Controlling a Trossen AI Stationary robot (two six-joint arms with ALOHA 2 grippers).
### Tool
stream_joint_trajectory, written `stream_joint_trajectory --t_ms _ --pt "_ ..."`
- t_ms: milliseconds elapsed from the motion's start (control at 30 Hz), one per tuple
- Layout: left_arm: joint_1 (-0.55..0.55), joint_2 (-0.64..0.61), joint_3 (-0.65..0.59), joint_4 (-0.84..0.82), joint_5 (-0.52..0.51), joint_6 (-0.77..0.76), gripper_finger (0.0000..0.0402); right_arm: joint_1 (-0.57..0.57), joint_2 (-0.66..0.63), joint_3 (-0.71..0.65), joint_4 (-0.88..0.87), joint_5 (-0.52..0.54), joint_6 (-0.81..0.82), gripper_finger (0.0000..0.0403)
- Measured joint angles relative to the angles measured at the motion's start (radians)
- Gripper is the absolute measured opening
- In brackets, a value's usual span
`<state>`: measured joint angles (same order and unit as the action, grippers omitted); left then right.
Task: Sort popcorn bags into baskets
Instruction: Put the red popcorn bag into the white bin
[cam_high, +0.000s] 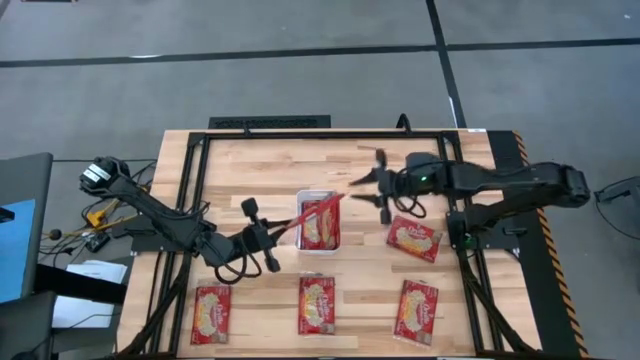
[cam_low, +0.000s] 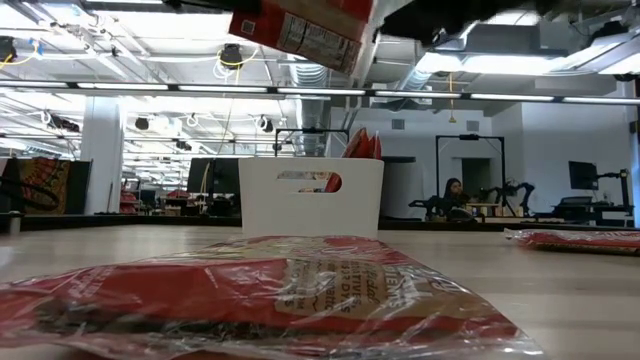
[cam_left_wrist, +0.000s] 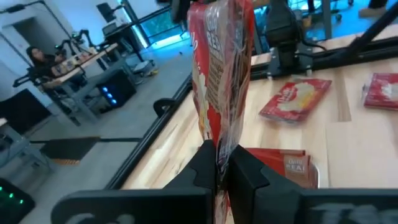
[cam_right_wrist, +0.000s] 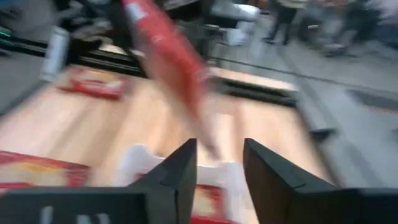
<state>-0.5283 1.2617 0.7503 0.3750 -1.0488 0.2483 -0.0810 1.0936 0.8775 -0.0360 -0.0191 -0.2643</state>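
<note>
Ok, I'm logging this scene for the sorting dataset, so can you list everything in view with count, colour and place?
held popcorn bag: one, red, pinched edge-on by the left gripper, above the basket.
popcorn bags in the basket: red, at least one; exact count cannot be told.
loose popcorn bags: four, red; three in a row along the table's near edge, one right of the basket.
basket: one, white, mid-table.
table: one, pale wood, black frame.
people: at least two; one seated far behind, at least one standing in the background.
left gripper: shut on the held bag.
right gripper: open, beside the basket's far right corner.
</note>
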Motion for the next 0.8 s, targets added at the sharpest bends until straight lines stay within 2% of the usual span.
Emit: stream_joint_trajectory --t_ms 100,233,400,667,800 --pt "0.020 0.005 0.000 -0.001 -0.011 -0.028 0.0003 0.016 -0.008 0.111 -0.121 0.026 -0.054 0.0190" --pt "0.063 0.038 0.001 0.017 -0.008 -0.066 0.0002 0.045 0.064 0.301 -0.295 0.025 -0.105 0.0200" --pt "0.104 0.083 0.001 0.108 0.004 -0.076 0.0002 0.067 0.209 0.514 -0.488 0.025 -0.179 0.0189" --pt "0.116 0.125 0.001 0.175 0.006 -0.099 0.0002 0.090 0.429 0.763 -0.718 0.029 -0.289 0.0175" --pt "0.116 0.152 0.001 0.182 0.003 -0.112 0.0003 0.103 0.517 0.854 -0.789 0.089 -0.348 0.0173"
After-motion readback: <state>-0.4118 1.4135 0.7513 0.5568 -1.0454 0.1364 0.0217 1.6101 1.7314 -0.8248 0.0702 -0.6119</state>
